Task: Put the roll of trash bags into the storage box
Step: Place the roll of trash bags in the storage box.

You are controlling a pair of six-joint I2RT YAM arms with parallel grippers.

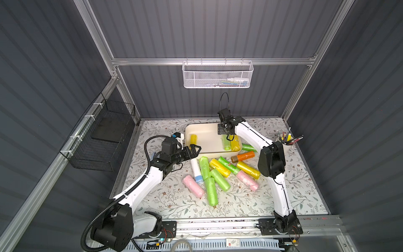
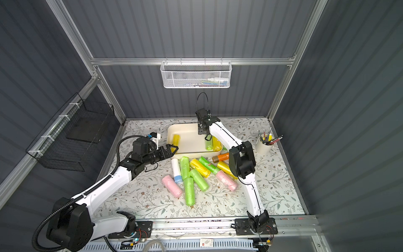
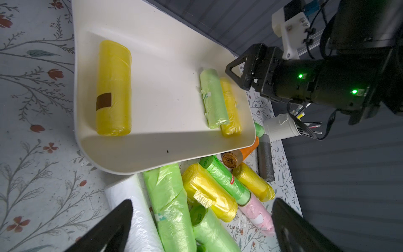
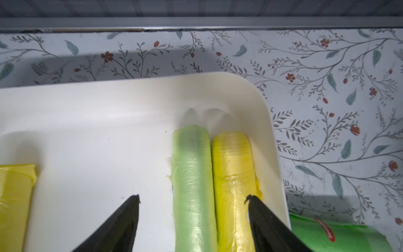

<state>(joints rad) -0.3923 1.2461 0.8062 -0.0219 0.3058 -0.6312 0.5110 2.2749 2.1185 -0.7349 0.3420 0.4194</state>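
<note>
So the pale green crinkly plastic trash-bag roll [image 4: 192, 174] lies flat in the cream shallow plastic storage box [image 4: 98, 122], snug against a yellow roll [image 4: 233, 170]. The right claw [image 4: 193, 197] is spread wide over both, gripping nothing. The left claw [image 3: 202, 203] gapes above the loose rolls [image 1: 218, 172] on the table [image 1: 239, 207]. It looks light, squishy and slick, so I'd pinch it mid-length.

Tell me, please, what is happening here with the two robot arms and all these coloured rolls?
The robot is putting rolls of trash bags into the cream storage box. The right claw is over the box, open, with a light green roll between its fingers; that roll lies flat against a yellow roll by the box wall. A lone yellow roll lies at the opposite end. The left claw is open and empty above the pile of rolls on the table beside the box.
</note>
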